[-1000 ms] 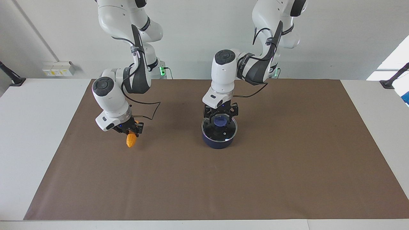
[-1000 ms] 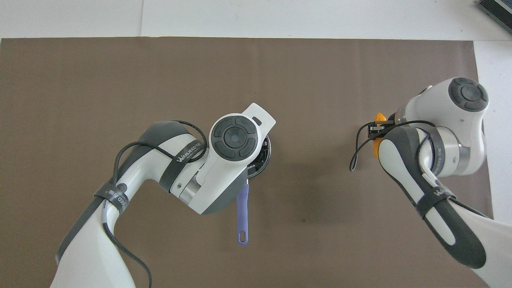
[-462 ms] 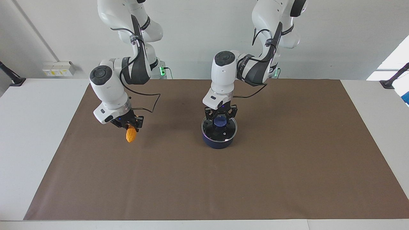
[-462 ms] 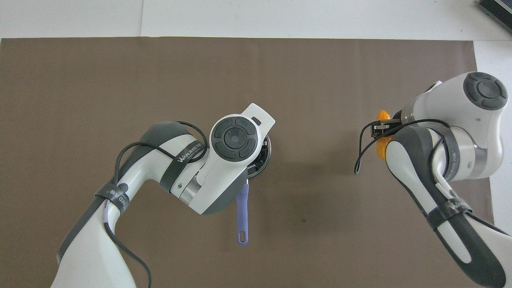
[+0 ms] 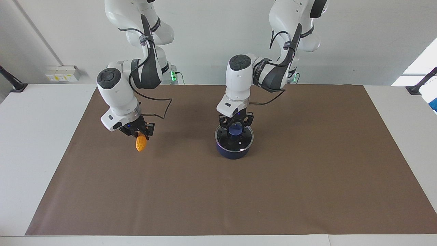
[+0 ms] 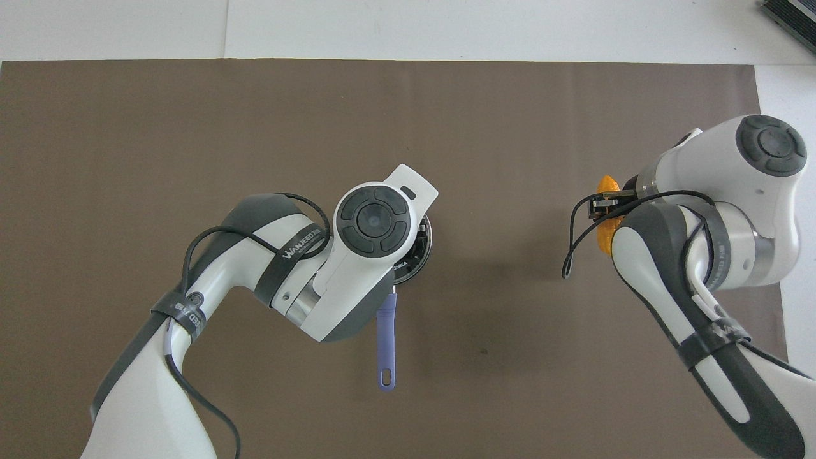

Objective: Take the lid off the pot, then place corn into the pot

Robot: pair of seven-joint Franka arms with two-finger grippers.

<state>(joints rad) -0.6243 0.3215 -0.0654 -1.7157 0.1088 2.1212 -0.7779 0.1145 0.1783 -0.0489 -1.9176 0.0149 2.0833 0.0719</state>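
The navy pot (image 5: 234,152) stands mid-mat with the glass lid (image 5: 239,140) on it. Its long handle (image 6: 386,341) points toward the robots. My left gripper (image 5: 235,130) is down on the lid, its fingers closed on either side of the blue-purple knob (image 5: 235,130). In the overhead view the left arm hides most of the pot, and only the lid's edge (image 6: 421,252) shows. My right gripper (image 5: 139,136) is shut on the orange corn (image 5: 140,145) and holds it level above the mat toward the right arm's end. The corn also shows in the overhead view (image 6: 604,237).
The brown mat (image 5: 239,198) covers most of the white table (image 5: 34,136). A loose black cable (image 5: 160,112) hangs by the right wrist. Nothing else lies on the mat.
My right gripper has lifted the corn a little higher. My left gripper's fingers have drawn in on the lid's knob. The pot and lid have not moved.
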